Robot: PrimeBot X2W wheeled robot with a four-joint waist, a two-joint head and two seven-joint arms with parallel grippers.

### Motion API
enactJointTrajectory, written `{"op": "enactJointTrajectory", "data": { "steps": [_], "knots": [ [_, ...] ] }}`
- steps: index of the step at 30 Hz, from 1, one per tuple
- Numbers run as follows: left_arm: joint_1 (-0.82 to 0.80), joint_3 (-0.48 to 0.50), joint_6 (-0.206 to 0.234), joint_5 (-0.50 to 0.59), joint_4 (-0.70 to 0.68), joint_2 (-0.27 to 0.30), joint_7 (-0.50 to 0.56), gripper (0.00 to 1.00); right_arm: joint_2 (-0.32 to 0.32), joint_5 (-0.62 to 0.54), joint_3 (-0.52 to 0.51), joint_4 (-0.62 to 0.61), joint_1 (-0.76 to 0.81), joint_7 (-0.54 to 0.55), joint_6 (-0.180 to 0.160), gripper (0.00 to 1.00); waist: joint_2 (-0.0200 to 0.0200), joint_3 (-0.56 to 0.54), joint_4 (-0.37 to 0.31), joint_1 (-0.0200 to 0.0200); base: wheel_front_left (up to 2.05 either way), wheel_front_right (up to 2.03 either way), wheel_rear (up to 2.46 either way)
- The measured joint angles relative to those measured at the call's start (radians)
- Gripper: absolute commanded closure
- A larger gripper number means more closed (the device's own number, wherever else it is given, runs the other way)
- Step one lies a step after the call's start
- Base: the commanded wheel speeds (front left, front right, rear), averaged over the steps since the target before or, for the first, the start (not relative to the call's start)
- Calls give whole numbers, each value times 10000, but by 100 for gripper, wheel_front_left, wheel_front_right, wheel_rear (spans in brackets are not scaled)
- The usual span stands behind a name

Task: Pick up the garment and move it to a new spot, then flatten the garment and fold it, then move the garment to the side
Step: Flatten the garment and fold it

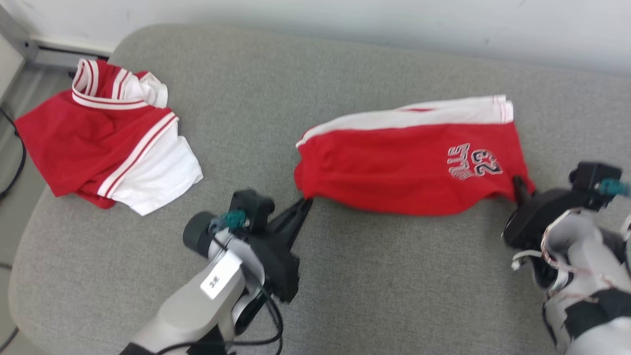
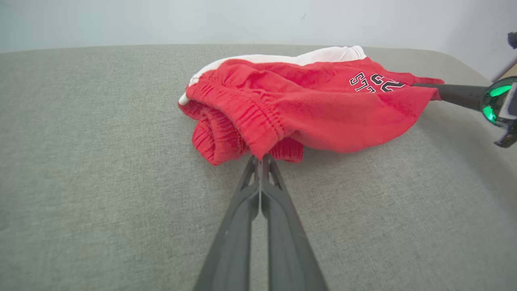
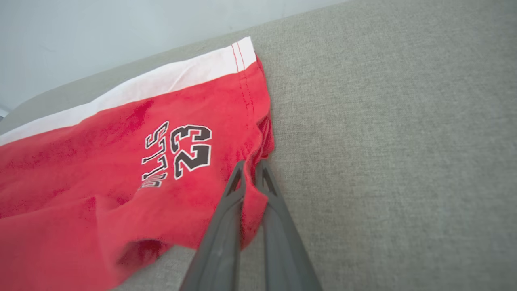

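Observation:
The garment (image 1: 404, 158) is a pair of red shorts with a white side stripe and a "23" print, lying across the grey cushion (image 1: 345, 276). My left gripper (image 1: 306, 201) is shut on its near-left corner, at the ribbed waistband (image 2: 262, 121). At the near-right corner, my right gripper (image 1: 518, 186) is shut on the leg hem. In the left wrist view the left gripper (image 2: 261, 158) pinches the waistband edge, and the right gripper's finger (image 2: 456, 95) reaches in from the right. The right gripper (image 3: 251, 165) has red cloth (image 3: 121, 182) between its fingers, and that corner lifts slightly off the cushion.
A second red and white garment (image 1: 103, 143) lies crumpled at the cushion's far left. A pale wall (image 1: 394, 19) runs behind the cushion. A dark cable (image 1: 15, 162) hangs past the left edge. Bare grey fabric stretches in front of the shorts.

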Motion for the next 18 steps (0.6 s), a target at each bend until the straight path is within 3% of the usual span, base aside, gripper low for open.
{"op": "enactJointTrajectory", "data": {
  "steps": [8, 18],
  "knots": [
    [785, -458, -255, 84, -176, 500, -10, 100, 380, 472, -94, -1308, 1818, -192, 495, 100, -1, -801, -205, -1, 0, 0, 0],
    [1793, -855, -353, 65, -1014, 1298, -84, 100, 497, 690, -40, -3302, 3962, 121, 671, 100, -1, -1746, -678, -2, 0, 0, 0]
  ]
}}
